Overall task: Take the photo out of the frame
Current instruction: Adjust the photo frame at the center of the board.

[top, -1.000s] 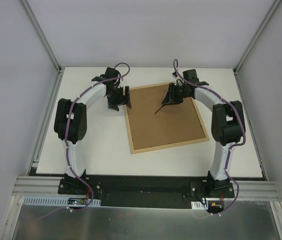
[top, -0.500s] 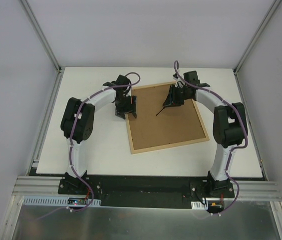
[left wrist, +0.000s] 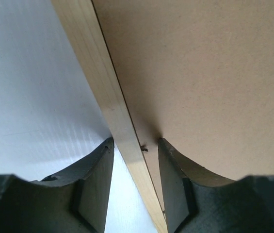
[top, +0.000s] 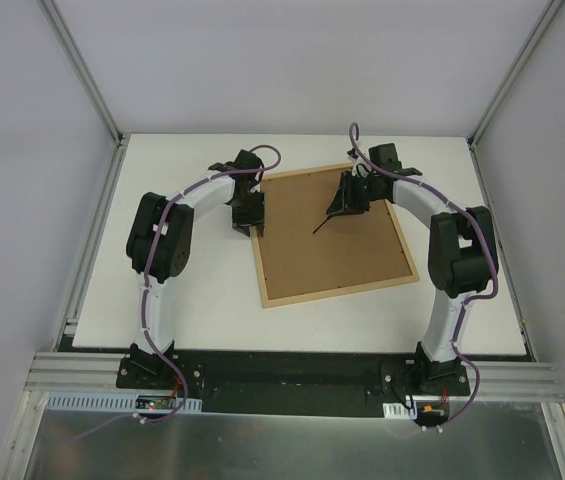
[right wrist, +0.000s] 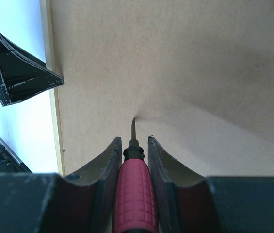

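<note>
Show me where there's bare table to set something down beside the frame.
Bare: the near table strip between frame and arm bases, and the patch left of the left arm. Crowded: the frame's far end, where the left gripper straddles its rail and the right gripper holds a red-handled tool.

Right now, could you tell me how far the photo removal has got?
Done: nothing visible; the frame lies face down with its brown back in place, photo unseen. In hand: the right gripper holds a red-handled tool, tip on the back; the left gripper straddles the wooden rim, jaws not closed. Left: opening the back, lifting out the photo.
</note>
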Available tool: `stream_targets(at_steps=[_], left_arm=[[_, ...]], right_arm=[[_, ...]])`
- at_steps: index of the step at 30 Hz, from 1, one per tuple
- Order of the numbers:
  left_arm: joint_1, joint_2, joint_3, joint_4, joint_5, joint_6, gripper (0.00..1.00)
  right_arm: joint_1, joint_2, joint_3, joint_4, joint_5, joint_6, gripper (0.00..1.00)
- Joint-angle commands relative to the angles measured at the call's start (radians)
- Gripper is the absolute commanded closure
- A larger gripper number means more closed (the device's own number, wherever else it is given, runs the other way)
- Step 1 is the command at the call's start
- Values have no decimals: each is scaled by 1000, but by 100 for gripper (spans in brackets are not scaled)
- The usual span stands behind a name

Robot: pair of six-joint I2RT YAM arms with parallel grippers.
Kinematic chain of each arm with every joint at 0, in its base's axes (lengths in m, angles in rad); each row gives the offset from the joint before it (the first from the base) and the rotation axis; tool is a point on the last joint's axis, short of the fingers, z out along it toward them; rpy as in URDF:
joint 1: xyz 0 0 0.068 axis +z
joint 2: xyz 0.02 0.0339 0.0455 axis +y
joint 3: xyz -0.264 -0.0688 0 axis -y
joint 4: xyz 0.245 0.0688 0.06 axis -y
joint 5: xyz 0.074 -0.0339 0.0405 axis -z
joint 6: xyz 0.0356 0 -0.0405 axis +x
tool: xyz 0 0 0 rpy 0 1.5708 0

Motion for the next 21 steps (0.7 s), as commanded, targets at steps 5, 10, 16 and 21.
stream_targets(at_steps=[5, 10, 16, 21], left_arm=[[4, 1, 10, -36, -50, 19, 66], [4, 3, 11, -36, -34, 21, 73], [6, -22, 13, -33, -13, 24, 92], [24, -28, 36, -28, 28, 19, 100]], right_arm=[[-6, -47, -11, -11, 9, -8, 100], [-4, -46, -14, -11, 12, -8, 100], [-6, -44, -11, -11, 16, -7, 100], [-6, -33, 1, -11, 21, -5, 100]])
